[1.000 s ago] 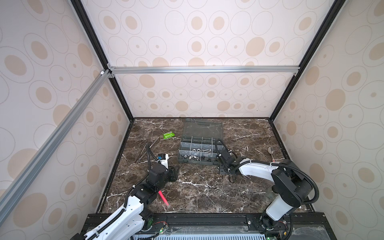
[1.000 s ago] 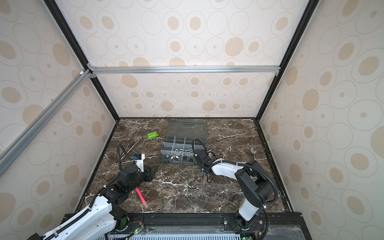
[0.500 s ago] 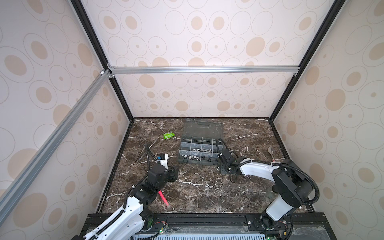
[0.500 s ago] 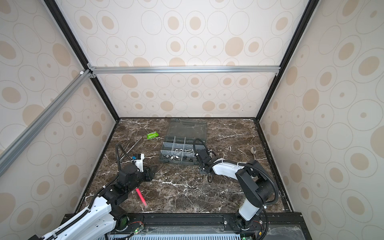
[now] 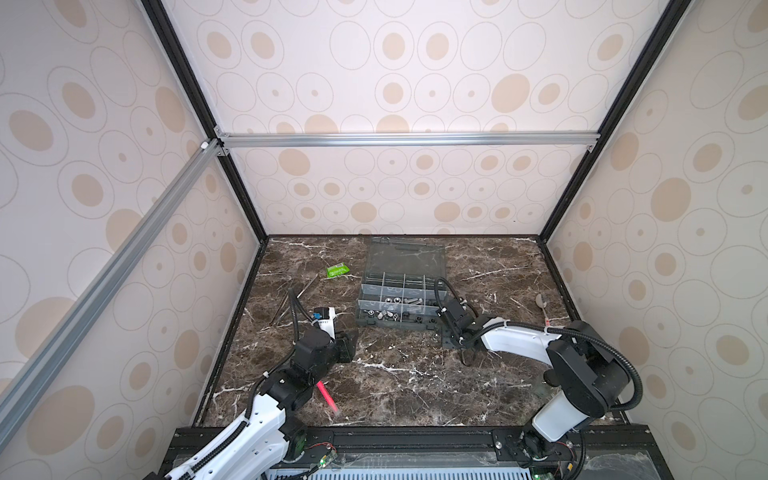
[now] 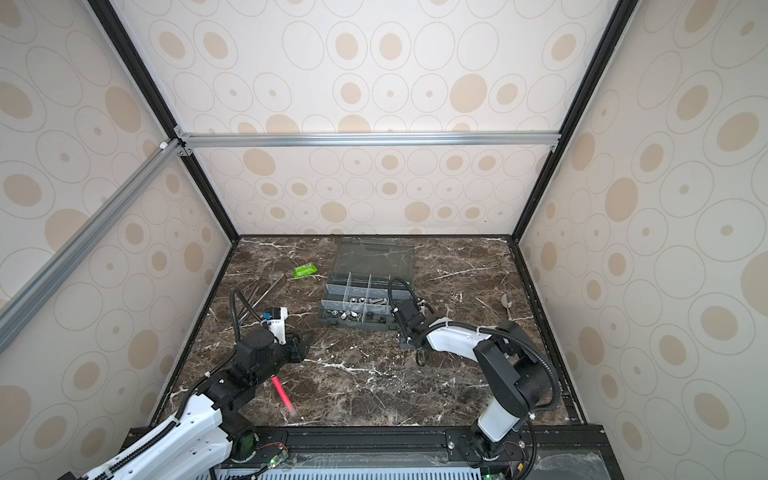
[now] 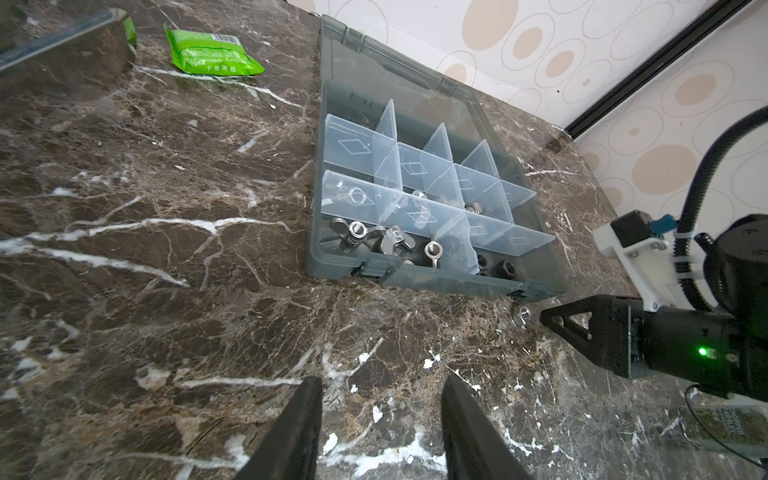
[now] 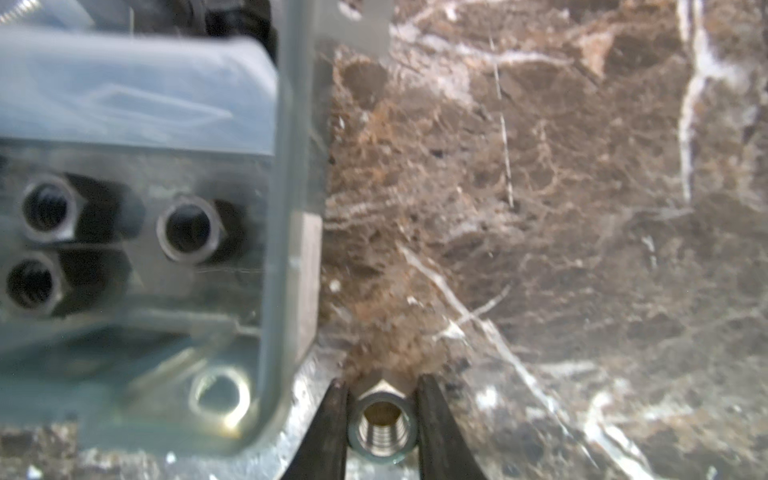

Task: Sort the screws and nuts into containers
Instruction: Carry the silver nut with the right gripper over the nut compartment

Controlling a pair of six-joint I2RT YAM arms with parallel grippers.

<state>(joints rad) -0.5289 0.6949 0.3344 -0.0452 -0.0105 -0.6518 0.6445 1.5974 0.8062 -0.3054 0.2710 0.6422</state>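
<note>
At lower left in a top view, your left gripper [image 5: 348, 347] hangs released and empty. At centre, the organiser box [image 5: 399, 326] sits with its lid open. Just right of its near corner, your right gripper [image 8: 381, 384] has narrowed and now clamps a silver nut [image 8: 382, 424] that rests on the marble table [image 5: 415, 386]. Lifting it into the box looks next.

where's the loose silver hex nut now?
In the right wrist view the silver hexagonal metal nut sits between the fingers of the right claw, just off the dark grey plastic organiser box's right front corner.
</note>
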